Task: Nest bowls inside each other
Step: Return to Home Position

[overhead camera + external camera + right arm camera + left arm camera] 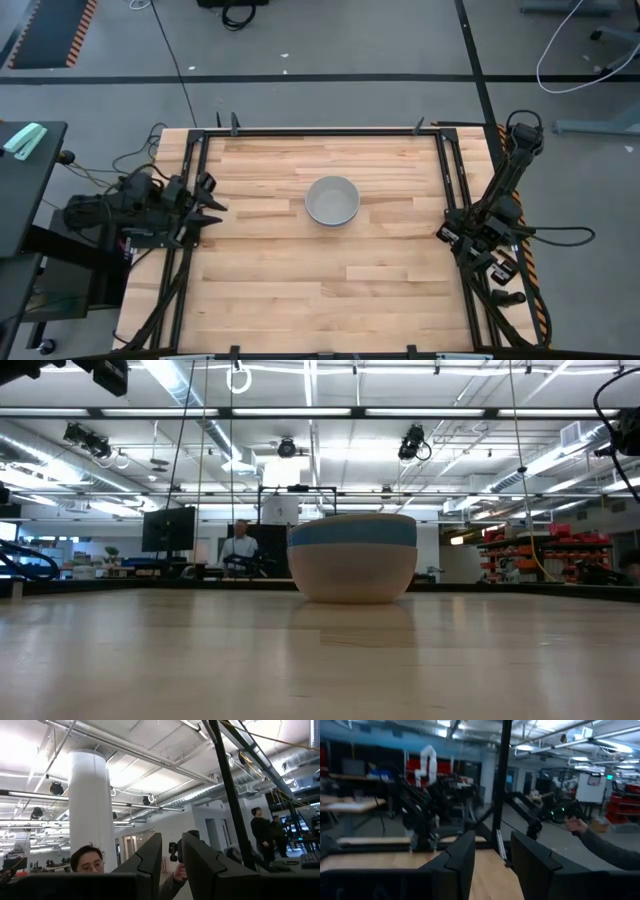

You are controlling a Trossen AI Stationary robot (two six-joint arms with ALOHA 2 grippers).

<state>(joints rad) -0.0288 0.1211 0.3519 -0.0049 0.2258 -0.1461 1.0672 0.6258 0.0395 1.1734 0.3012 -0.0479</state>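
The three bowls stand nested in one stack at the table's middle. The high view shows only the pale grey-white bowl [332, 200], its hollow facing up. In the low view the salmon-pink bowl [352, 575] rests by its base on the wood, with a band of the blue bowl [352, 533] above its rim and the grey-white rim [352, 517] on top. My left gripper [212, 203] [492, 850] waits open at the table's left edge. My right gripper [497, 268] [171, 855] waits at the right edge, its fingers a little apart. Both are far from the stack.
A black metal frame [320, 131] runs along the table's edges, and cables hang off both sides. Bare wood lies all around the stack. Beyond the table, a person's hand and sleeve [590, 837] show in the left wrist view, and people [87, 860] in the right wrist view.
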